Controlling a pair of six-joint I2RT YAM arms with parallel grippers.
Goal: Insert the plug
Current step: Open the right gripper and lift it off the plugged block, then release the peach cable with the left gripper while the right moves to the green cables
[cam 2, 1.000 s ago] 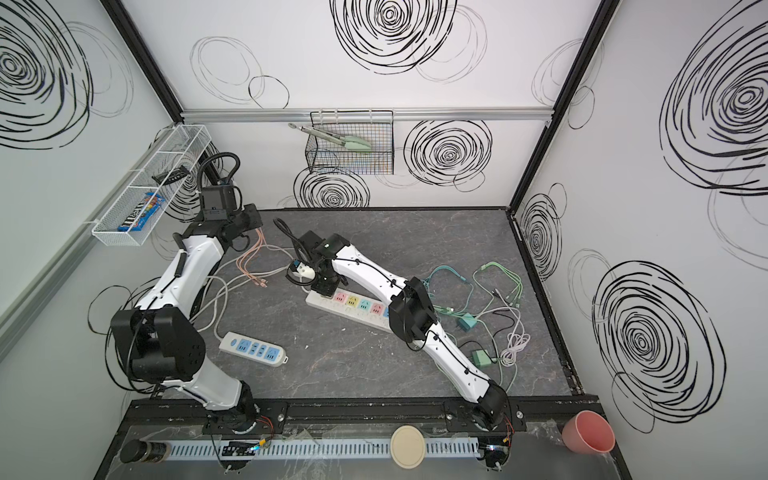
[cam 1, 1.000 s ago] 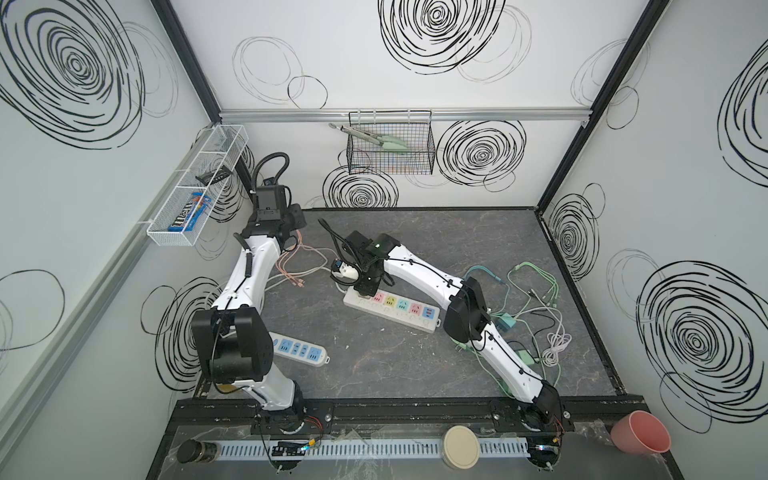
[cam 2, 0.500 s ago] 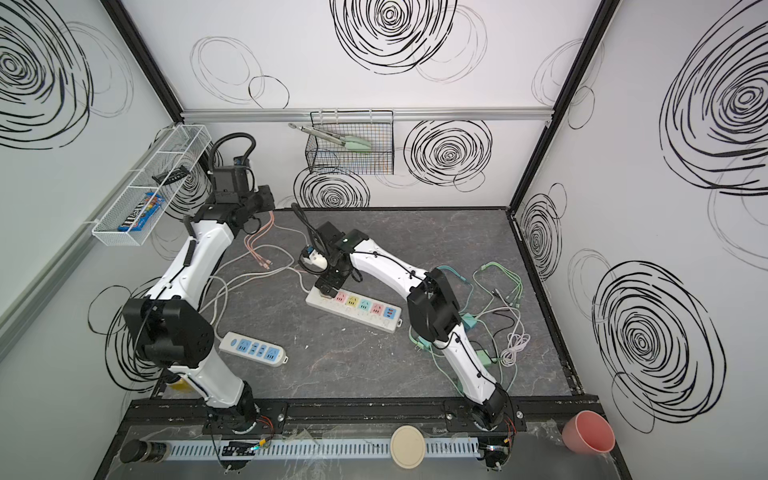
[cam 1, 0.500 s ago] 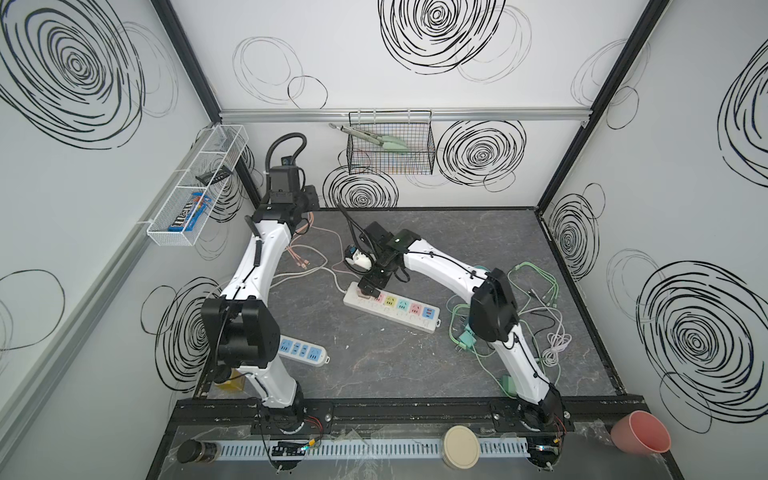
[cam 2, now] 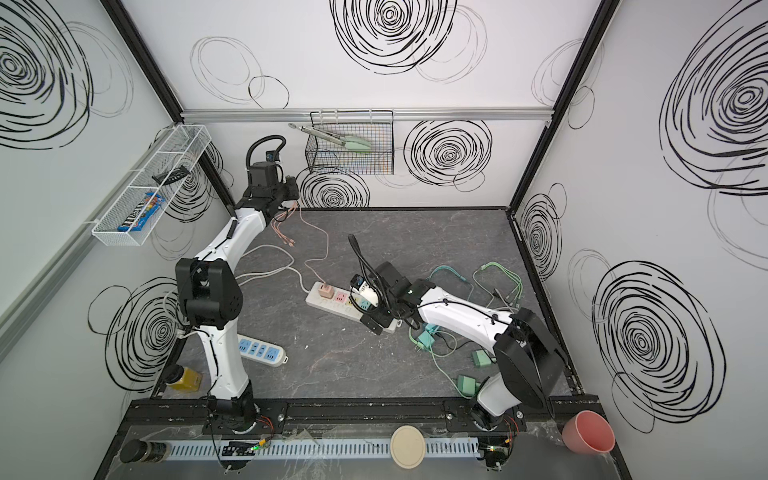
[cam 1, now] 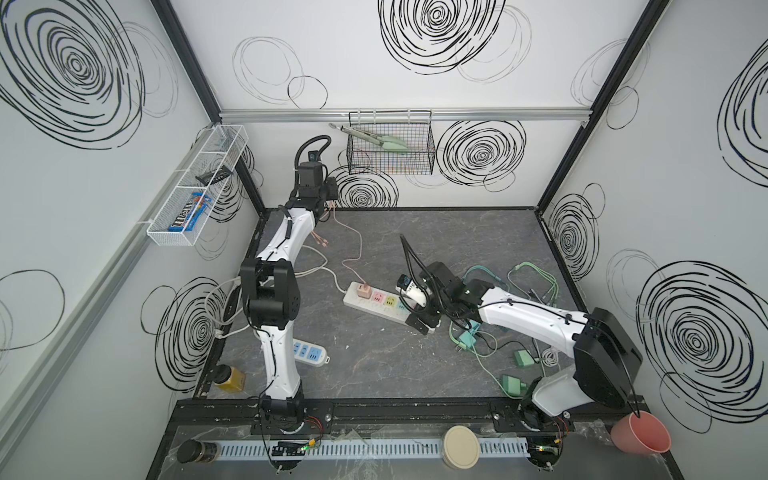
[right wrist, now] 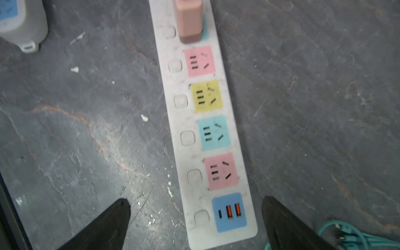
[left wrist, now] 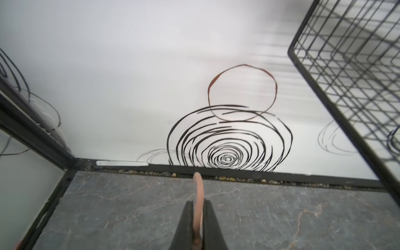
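A pink plug (cam 1: 364, 291) (cam 2: 325, 289) (right wrist: 189, 21) stands in the end socket of the white power strip (cam 1: 365, 304) (right wrist: 171, 86). Its pink cable (cam 1: 353, 249) (left wrist: 199, 190) runs up to my left gripper (cam 1: 329, 188) (cam 2: 291, 188) (left wrist: 197, 207). That gripper is shut on the cable, high up near the back wall. My right gripper (cam 1: 420, 324) (cam 2: 375, 323) (right wrist: 195, 200) is open over the strip's other end, its fingers on either side of the blue USB block (right wrist: 229, 212), holding nothing.
A smaller strip with blue sockets (cam 1: 309, 353) (right wrist: 13, 17) lies at the front left. Green cables and adapters (cam 1: 519, 357) lie tangled by the right arm. A black wire basket (cam 1: 390, 153) (left wrist: 357, 65) hangs on the back wall, close to the left gripper.
The right gripper has opened, let go of the pink plug and drawn back along the strip to its USB end. The left arm has moved toward the back wall with the cable.
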